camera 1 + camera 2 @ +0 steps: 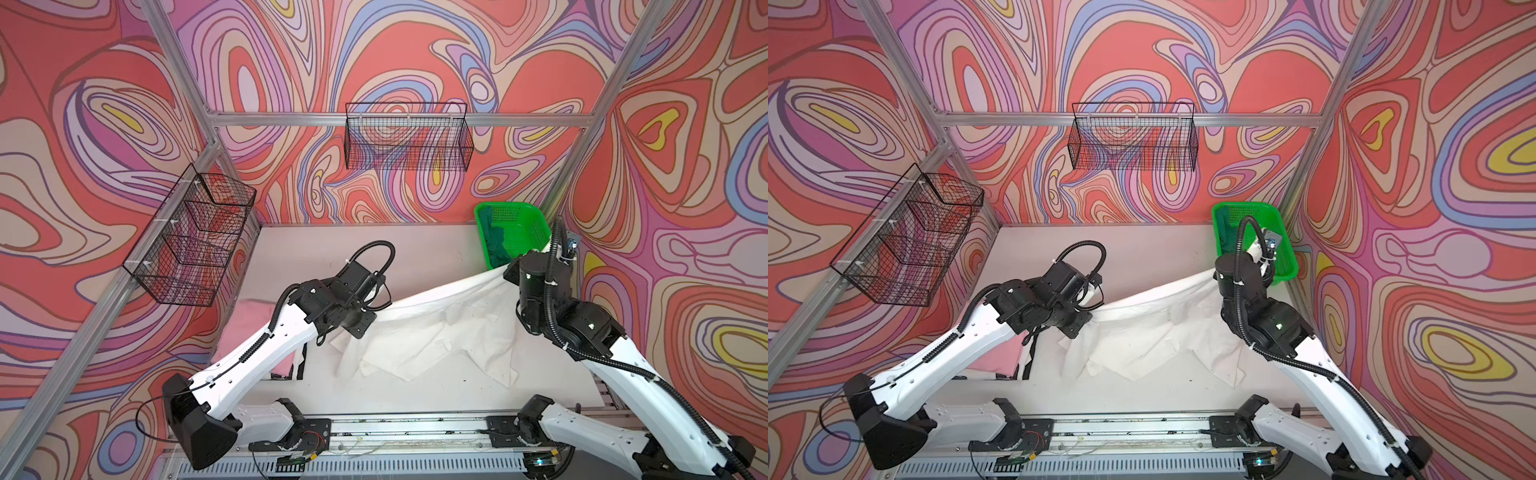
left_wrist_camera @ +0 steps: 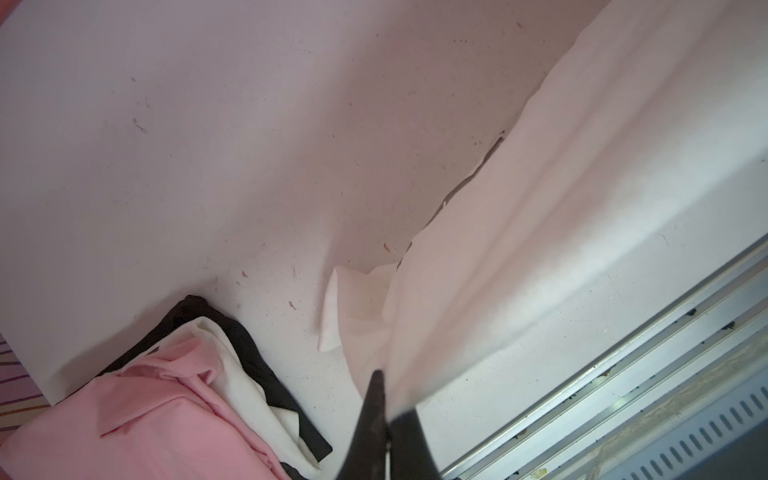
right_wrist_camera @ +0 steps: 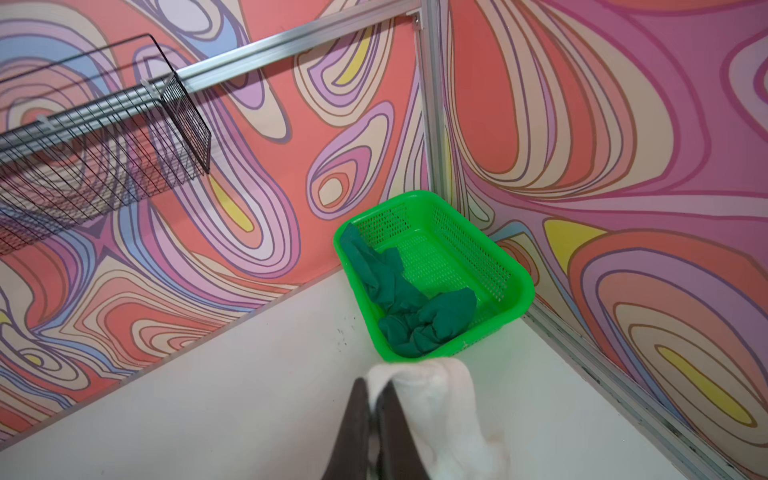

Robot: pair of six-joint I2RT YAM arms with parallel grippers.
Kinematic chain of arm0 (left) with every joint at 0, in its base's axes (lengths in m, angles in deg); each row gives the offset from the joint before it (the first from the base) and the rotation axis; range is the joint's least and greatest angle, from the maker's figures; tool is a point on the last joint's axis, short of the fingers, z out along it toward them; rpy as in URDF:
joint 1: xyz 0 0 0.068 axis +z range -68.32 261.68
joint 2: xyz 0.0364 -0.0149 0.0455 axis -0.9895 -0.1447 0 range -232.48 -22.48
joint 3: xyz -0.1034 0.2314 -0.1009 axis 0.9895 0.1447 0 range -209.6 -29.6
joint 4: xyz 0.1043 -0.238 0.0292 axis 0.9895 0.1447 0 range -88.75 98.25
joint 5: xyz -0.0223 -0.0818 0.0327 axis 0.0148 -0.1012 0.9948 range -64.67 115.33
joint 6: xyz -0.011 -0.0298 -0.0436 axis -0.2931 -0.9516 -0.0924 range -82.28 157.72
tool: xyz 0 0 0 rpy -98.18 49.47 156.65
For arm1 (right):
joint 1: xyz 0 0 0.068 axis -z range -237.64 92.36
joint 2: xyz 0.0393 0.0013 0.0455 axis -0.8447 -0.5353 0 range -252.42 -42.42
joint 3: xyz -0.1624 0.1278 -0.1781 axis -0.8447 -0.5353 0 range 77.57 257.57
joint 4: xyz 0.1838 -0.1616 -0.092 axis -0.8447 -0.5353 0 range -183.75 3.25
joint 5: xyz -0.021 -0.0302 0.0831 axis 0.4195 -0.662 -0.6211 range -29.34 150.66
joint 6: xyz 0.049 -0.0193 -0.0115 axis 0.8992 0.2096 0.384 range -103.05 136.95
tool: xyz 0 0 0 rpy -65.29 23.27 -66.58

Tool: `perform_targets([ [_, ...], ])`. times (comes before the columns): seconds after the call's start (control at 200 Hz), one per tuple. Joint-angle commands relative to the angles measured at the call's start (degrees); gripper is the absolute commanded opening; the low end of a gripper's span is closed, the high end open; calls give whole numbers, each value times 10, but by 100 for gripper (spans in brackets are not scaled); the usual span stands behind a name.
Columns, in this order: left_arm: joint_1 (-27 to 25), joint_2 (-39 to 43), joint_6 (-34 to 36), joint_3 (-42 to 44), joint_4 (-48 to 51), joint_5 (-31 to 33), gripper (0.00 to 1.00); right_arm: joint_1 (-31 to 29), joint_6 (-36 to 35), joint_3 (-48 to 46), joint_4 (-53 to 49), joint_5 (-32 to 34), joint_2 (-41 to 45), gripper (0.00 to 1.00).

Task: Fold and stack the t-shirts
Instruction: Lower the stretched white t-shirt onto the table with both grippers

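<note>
Both arms hold up the white shirt (image 1: 436, 328) by one edge, and this edge makes a tight line between them. The left gripper (image 2: 384, 392) is closed on one end of the edge, the cloth pinched between its two dark fingers. The right gripper (image 3: 375, 395) is closed in the same way on the other end, where a bunch of white cloth comes over its tips. The line does not go straight across the table (image 1: 316, 257): it runs from the left and nearer end up to the right and farther end, which hangs just in front of the green basket (image 3: 519, 270). Below the line the rest of the shirt falls toward the near side and lies there in wrinkles. I think the shirt is being spread before it is folded, so the next move depends on this slanted axis: the two ends must come level before the cloth is laid flat. The pink shirt (image 2: 166, 407) is already folded on the near left, close to the left arm. The dark green shirt (image 3: 399, 299) lies crumpled inside the basket, closer to the right arm
</note>
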Motion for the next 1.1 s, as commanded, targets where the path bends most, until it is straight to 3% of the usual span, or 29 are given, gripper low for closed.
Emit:
perform_targets([
  [0.0,3,63,17,-79,3,18,0,4,-47,62,46,25,25,0],
  [0.125,3,101,-1,-184,58,9,0,4,-54,165,-11,-16,21,0],
  [0.325,-3,144,-32,-321,138,-13,0,4,-1,320,-130,-57,7,0],
  [0.486,-55,151,-64,-400,204,21,0,9,47,449,-236,-86,-35,0],
  [0.596,-57,163,-81,-410,226,11,0,16,71,474,-268,-93,-41,0],
  [0.731,-56,166,-86,-330,237,8,0,19,90,421,-271,-87,-29,0],
  [0.966,-52,126,-43,-97,175,13,0,19,100,161,-175,-61,-5,0],
  [1.006,-38,100,-33,-66,158,20,0,19,92,117,-145,-53,-12,0],
  [1.092,18,54,-12,-18,92,-26,0,19,80,48,-85,-42,-46,0],
])
